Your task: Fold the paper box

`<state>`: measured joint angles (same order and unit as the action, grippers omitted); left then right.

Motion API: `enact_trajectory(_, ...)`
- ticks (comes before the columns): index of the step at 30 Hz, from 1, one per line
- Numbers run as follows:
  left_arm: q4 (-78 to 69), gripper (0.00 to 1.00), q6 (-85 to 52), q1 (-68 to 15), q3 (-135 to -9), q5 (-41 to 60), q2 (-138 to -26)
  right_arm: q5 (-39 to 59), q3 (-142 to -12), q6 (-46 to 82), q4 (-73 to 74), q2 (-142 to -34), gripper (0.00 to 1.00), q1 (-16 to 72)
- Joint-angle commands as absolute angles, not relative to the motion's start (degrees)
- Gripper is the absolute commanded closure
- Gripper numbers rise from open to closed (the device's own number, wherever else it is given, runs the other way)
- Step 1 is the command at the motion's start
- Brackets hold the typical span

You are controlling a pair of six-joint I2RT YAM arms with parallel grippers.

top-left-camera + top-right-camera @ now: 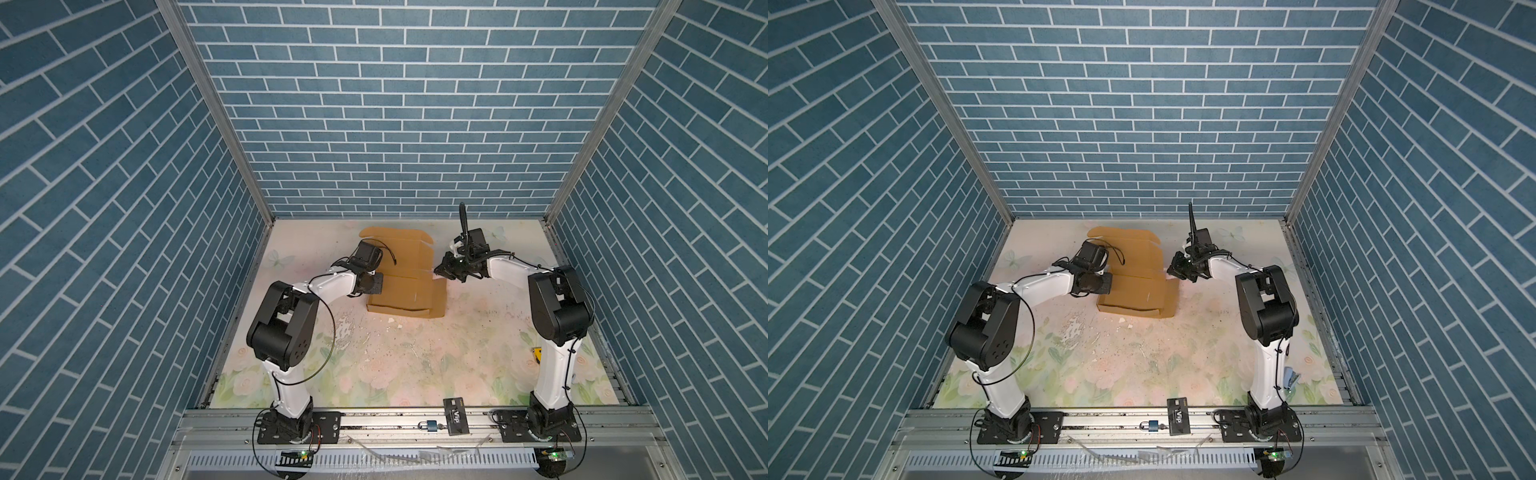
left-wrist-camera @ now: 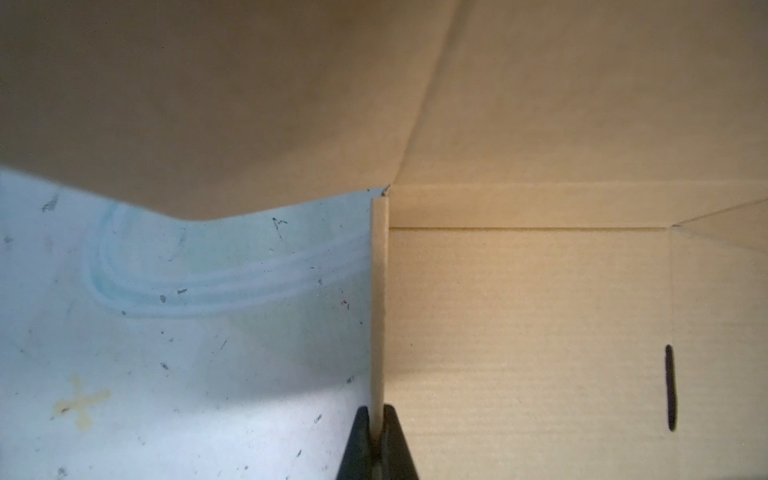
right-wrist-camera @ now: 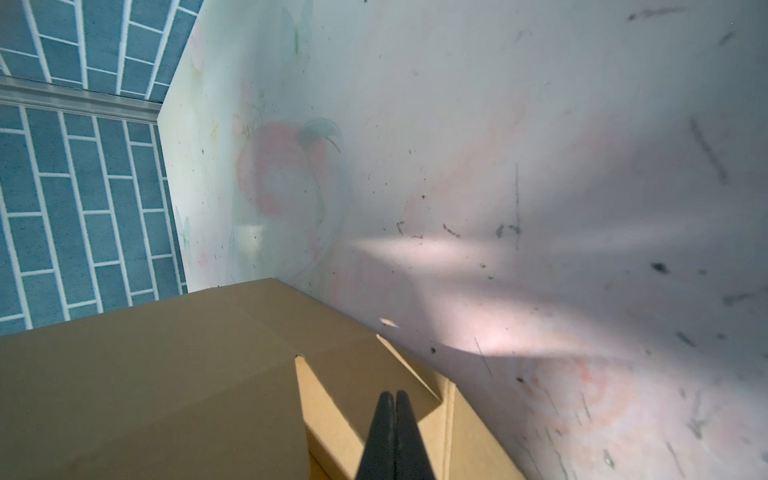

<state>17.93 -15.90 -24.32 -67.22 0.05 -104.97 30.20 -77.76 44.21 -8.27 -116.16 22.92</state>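
- The paper box (image 1: 405, 291), a plain tan corrugated cardboard sheet, partly folded, lies on the pale floral-printed tabletop (image 1: 415, 357) between the two grippers; it shows in both top views (image 1: 1133, 293).
- The box's far panel (image 1: 395, 245), with rounded tabs, stands raised toward the blue brick-patterned back wall (image 1: 395, 124). The near part has low walls raised.
- The left gripper (image 2: 378, 432) has its jaws narrow, pinched on the thin upright side wall (image 2: 378, 291) at the box's left edge. Only the finger ends show; the rest is cut off by the frame.
- In both top views the left arm's black wrist covers that edge of the box, so the grip itself is hidden there.
- The right gripper (image 3: 394, 395) has its jaws pressed together with nothing between them. The tips are over a flap (image 3: 332, 415) at the box's right edge; contact with the cardboard cannot be told.
- A short dark slot (image 2: 670, 386) marks the box floor; its depth is unclear.
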Motion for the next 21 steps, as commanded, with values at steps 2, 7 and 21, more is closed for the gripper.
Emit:
enact_trajectory(2,19.1,1.0,-16.5,-24.6,-66.3,0.3,-104.4,31.6,-78.7,46.4,-6.7,-116.9,1.0,23.8)
enact_trajectory(7,19.1,1.0,-16.5,-24.5,-66.2,0.0,-104.7,32.4,-77.2,47.9,-5.2,-117.0,1.0,24.1)
enact_trajectory(21,18.7,1.0,-17.6,-25.3,-66.3,0.7,-104.8,32.8,-70.9,56.2,6.9,-115.7,1.0,25.9)
